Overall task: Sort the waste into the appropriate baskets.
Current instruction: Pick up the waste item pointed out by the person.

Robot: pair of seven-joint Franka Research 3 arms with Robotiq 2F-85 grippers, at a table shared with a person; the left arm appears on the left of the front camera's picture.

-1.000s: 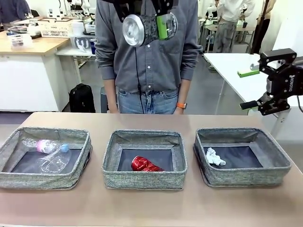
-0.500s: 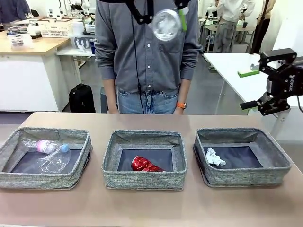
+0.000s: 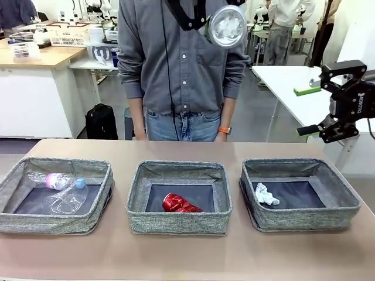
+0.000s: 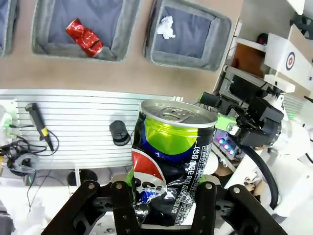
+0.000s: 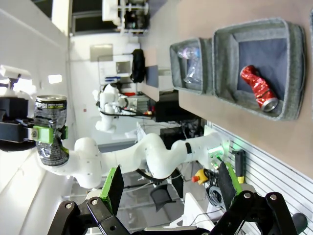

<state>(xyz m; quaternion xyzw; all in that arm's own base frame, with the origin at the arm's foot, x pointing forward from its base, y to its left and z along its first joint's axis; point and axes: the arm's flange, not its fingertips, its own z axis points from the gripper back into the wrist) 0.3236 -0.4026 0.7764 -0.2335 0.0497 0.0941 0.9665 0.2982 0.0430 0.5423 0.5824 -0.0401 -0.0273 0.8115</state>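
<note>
High above the table, in front of the person's chest, my left gripper (image 3: 225,23) is shut on the dark printed can (image 3: 227,27). The left wrist view shows that dented can (image 4: 168,156) upright between the fingers (image 4: 122,200). My right gripper (image 3: 310,108) hangs open past the table's right end, nothing between its green pads (image 5: 115,188). The left basket (image 3: 58,223) holds the pink-label bottle (image 3: 55,180) and the clear bottle (image 3: 67,199). The middle basket (image 3: 179,223) holds the crushed red can (image 3: 179,204). The right basket (image 3: 299,220) holds the white paper wad (image 3: 266,195).
A person in a grey shirt (image 3: 181,64) stands at the far edge, arms down. Bare tabletop (image 3: 187,257) runs in front of the three baskets. A white table (image 3: 287,82) stands behind the right gripper.
My left gripper has carried the can to the right and slightly upward across the person's chest. The right gripper and the baskets' contents have not moved.
</note>
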